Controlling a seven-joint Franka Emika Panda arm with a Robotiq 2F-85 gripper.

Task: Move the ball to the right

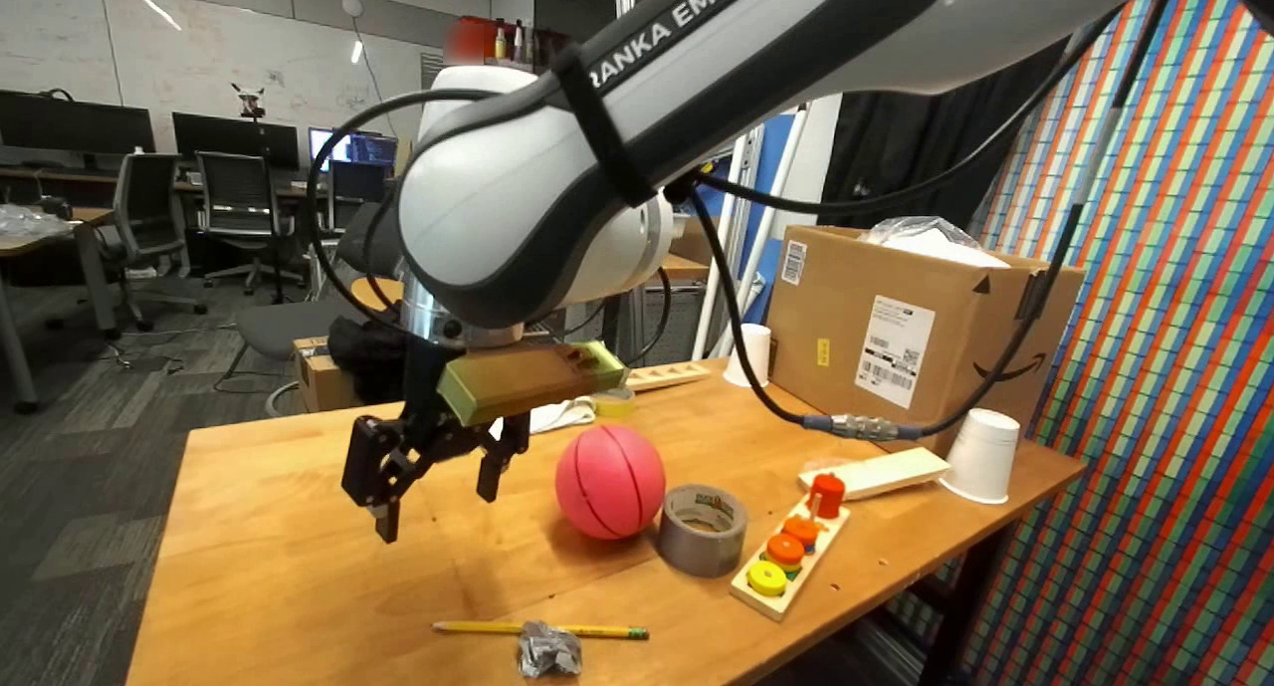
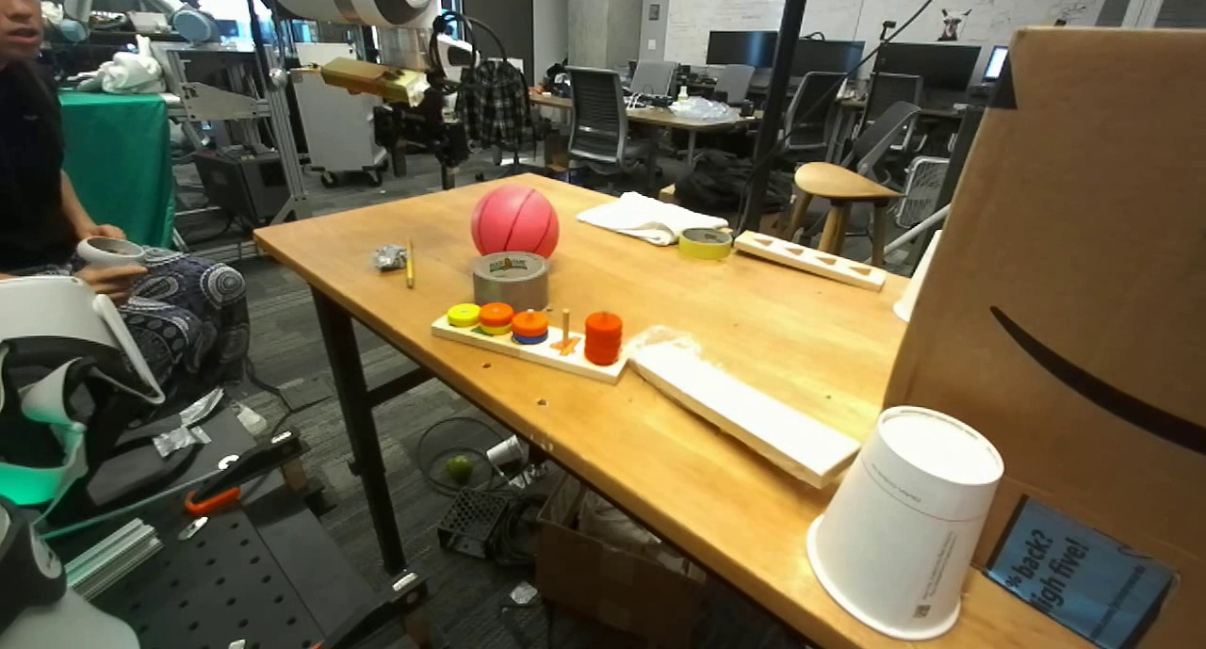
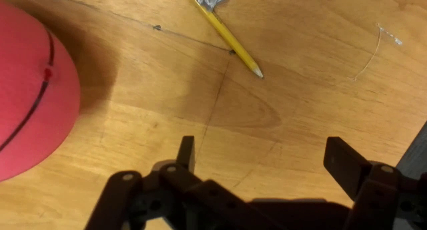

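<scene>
Open tabletop lies beneath the claw; the ball blocks one side; gray tape sits beyond.

The smooth white arm shows rounded joints, dark gray panels and white lettering reading "RANKA EMIKA" beside a black strap. Black cables loop from it, one fitted with a silvery connector. A shiny metal collar tops the black pincer, whose angular links bear pale, round screws. A yellow-green block with a brownish upper face is mounted alongside.
</scene>
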